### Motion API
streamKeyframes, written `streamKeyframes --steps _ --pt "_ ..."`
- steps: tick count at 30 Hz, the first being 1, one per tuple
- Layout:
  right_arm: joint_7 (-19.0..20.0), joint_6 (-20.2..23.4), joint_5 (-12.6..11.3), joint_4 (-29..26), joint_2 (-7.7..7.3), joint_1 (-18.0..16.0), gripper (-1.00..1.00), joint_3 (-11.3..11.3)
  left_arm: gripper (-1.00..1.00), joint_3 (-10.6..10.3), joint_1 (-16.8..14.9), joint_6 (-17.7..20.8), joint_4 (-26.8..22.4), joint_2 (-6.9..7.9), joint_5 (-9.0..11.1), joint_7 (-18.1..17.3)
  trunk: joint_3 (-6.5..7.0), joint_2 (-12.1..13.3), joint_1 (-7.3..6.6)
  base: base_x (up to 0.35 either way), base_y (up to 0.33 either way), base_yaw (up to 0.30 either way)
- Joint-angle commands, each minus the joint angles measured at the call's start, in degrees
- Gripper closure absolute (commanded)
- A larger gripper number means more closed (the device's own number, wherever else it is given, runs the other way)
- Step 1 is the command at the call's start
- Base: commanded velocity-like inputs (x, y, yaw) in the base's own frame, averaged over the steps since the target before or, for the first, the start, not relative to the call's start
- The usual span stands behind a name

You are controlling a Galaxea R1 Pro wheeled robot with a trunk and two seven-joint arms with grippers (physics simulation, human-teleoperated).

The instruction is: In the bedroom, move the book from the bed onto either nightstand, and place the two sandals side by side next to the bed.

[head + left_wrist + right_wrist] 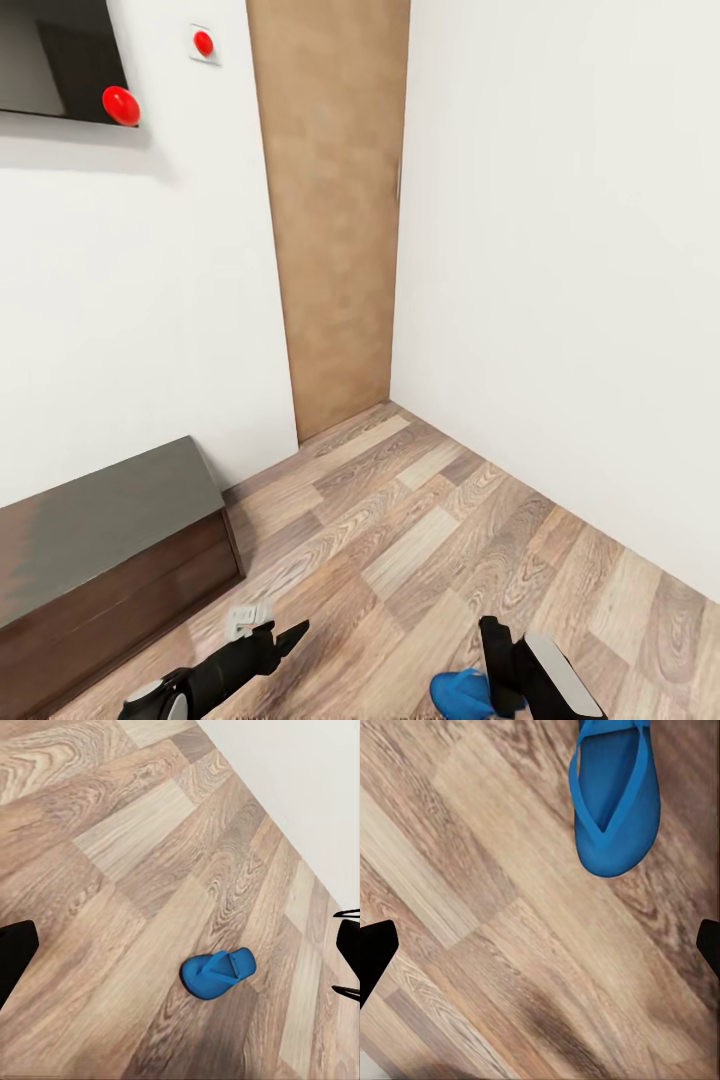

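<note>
Facing a room corner: white walls, a tan wood door panel (330, 210), wood-plank floor (420, 520).

Left gripper (285, 635): low in the head view, dark fingers pointing ahead over the floor. Its wrist view shows finger tips at opposite edges of the picture, wide apart, nothing between them. Jaws spread, empty.

Right gripper (497, 660): low in the head view, dark fingers with a pale outer shell. Its wrist view shows two dark tips at opposite edges, bare floor between. Jaws spread, empty.

Sandal (613, 799): bright blue flip-flop, flat on the floor, straps up. In the right wrist view it lies ahead of the right gripper's fingers, clear of them. In the head view a blue sandal (462, 693) shows just beside the right gripper, on its inner side, partly hidden by the fingers. The left wrist view shows a sandal (218, 973) ahead of the left gripper, well apart from both tips. Most likely these are the same sandal.

Dark-brown low cabinet (100, 560) against the wall, outboard of the left gripper. Small pale piece at the left gripper; part of the gripper itself. Dark wall screen (55, 60) above, with red round markers (121, 105).
</note>
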Motion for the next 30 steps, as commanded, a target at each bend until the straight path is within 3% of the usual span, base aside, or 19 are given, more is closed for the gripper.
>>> streamKeyframes --steps 1,30 --pt "-0.25 0.09 -0.24 -0.07 0.0 -0.02 -1.0 -0.08 -1.0 0.17 -0.03 0.53 -0.01 -0.05 0.38 -0.22 -0.28 -0.04 0.01 0.0 0.0 0.0" --pt "-0.25 -0.01 -0.16 -0.07 0.0 -0.02 -1.0 -0.06 -1.0 0.17 -0.03 0.53 -0.1 0.0 0.47 -0.22 -6.71 -0.43 0.76 0.0 0.0 0.0"
